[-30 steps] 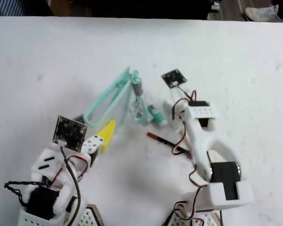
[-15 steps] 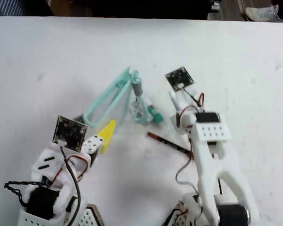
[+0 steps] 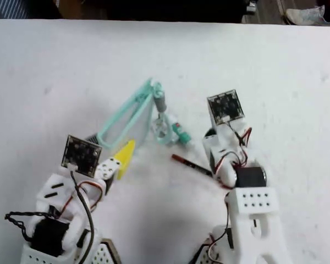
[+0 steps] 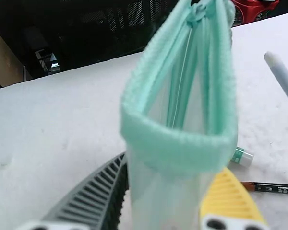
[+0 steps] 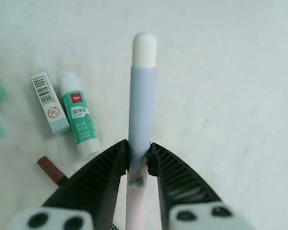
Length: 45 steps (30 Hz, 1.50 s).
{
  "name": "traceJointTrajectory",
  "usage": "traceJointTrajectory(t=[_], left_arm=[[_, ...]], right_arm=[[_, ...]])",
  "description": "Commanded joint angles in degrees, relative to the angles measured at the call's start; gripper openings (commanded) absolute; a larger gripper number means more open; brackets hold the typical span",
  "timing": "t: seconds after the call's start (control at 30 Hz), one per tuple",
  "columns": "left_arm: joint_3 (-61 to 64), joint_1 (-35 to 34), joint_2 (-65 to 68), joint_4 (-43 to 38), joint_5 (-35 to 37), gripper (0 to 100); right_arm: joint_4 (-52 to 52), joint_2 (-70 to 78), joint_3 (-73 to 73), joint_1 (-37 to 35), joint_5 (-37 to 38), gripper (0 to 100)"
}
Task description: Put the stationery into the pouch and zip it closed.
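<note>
One pouch [image 3: 129, 113], teal, mouth open, left of centre on table [image 3: 71, 55]. Left gripper [image 4: 165, 191] clamps its near end. Right gripper [image 5: 139, 148] closed on one pale-blue marker [image 5: 141, 96] with white cap. Three loose items right of pouch: one glue stick [image 5: 80, 120], one small barcoded piece [image 5: 50, 101] just beside it, one dark red pencil [image 3: 192, 165] nearer.

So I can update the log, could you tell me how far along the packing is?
Done: nothing clearly packed; the pouch is unzipped, held open in the left gripper. In hand: the right gripper grips a pen. Remaining: glue stick, small box and pencil lie on the table; then zipping.
</note>
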Motion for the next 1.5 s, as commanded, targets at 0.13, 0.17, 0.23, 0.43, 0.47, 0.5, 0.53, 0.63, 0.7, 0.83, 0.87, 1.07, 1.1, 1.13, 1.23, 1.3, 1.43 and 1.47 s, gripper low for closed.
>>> traceJointTrajectory(t=[0.13,0.17,0.23,0.43,0.47,0.5,0.53,0.63,0.7,0.83,0.87,1.07,1.1,1.13,1.23,1.3,1.43,1.47], left_arm=[[-0.5,-0.1,0.2,-2.4,0.1,23],[-0.5,-0.1,0.2,-2.4,0.1,23],[-0.5,-0.2,0.2,-2.4,0.1,23],[-0.5,-0.4,0.2,-2.4,0.1,23],[-0.5,-0.5,0.2,-2.4,0.1,23],[-0.5,-0.5,0.2,-2.4,0.1,23],[-0.5,-0.5,0.2,-2.4,0.1,23],[-0.5,-0.5,0.2,-2.3,0.1,23],[-0.5,-0.5,0.2,-2.3,0.1,23],[-0.5,-0.5,0.2,-2.3,0.1,23],[-0.5,-0.5,0.2,-2.3,0.1,23],[-0.5,-0.2,0.2,-2.2,0.3,23],[-0.5,-0.2,0.2,-2.2,0.3,23],[-0.5,-0.1,0.2,-2.2,0.3,23],[-0.5,-0.1,0.2,-2.2,0.2,23],[-0.5,-0.1,0.2,-2.3,0.2,23],[-0.8,-0.2,0.2,-2.3,0.1,23],[-0.8,-0.3,0.2,-2.3,0.1,23]], right_arm=[[-1.4,-6.2,-2.4,0.0,-0.5,3.4],[-1.4,-7.0,-3.3,0.0,-0.5,3.4],[-1.3,-8.3,-5.3,0.0,-0.5,3.4],[-1.3,-11.0,-13.0,-4.4,-0.2,3.4],[-1.3,-11.4,-14.5,-5.3,-0.2,3.4],[-1.3,-11.7,-15.9,-6.3,-0.2,3.4],[-1.3,-12.0,-17.2,-7.3,-0.2,3.4],[-1.4,-13.1,-21.2,-10.1,-0.2,3.4],[-1.4,-14.0,-23.8,-11.4,-0.2,3.4],[-1.4,-15.4,-28.9,-14.4,-0.2,3.4],[-1.4,-15.6,-30.1,-15.2,-0.2,3.4],[-1.3,-15.6,-35.3,-21.2,-0.5,3.4],[-1.3,-15.4,-35.8,-23.0,-0.4,3.4],[-1.3,-15.3,-36.4,-24.8,-0.2,3.4],[-1.4,-15.3,-38.4,-29.3,-0.2,3.4],[-1.3,-15.3,-39.7,-31.0,-0.4,3.4],[-1.4,-15.3,-40.6,-32.7,-0.4,3.4],[-1.4,-15.3,-40.5,-32.9,-0.3,3.4]])
